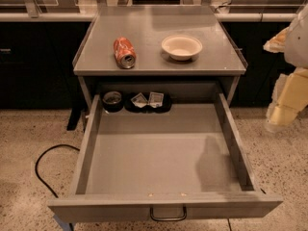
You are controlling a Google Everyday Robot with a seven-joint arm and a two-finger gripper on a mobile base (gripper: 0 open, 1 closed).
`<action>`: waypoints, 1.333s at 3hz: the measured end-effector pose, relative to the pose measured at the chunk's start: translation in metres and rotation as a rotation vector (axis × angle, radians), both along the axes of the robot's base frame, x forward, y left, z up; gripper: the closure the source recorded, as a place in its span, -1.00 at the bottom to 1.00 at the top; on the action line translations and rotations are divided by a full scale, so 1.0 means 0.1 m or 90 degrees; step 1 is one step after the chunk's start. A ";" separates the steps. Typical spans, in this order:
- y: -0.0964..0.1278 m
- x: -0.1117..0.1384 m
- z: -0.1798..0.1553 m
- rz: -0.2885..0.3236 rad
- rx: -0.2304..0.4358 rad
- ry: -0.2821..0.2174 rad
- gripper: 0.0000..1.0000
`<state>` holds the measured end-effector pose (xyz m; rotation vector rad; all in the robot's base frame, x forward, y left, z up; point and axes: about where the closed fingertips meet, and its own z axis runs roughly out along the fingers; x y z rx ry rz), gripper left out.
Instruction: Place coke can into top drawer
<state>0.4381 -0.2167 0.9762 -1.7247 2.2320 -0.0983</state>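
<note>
The coke can (124, 52) lies on its side on the flat grey cabinet top (159, 37), left of centre, its silver top facing the front. The top drawer (163, 150) is pulled wide open below it, with a dark wire handle (168, 214) on its front. My gripper (284, 114) hangs at the right edge of the view, to the right of the drawer and well away from the can. It is pale and blurred, and holds nothing that I can see.
A white bowl (181, 47) stands on the cabinet top, right of the can. At the back of the drawer lie a small dark round container (112, 99) and a black tray with packets (148, 100). A black cable (45, 172) runs over the speckled floor at left.
</note>
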 end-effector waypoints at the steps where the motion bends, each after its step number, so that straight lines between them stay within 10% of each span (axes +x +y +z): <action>1: 0.05 0.10 0.00 0.003 -0.005 -0.009 -1.00; 4: 0.68 1.48 -0.38 0.067 0.046 -0.021 -1.00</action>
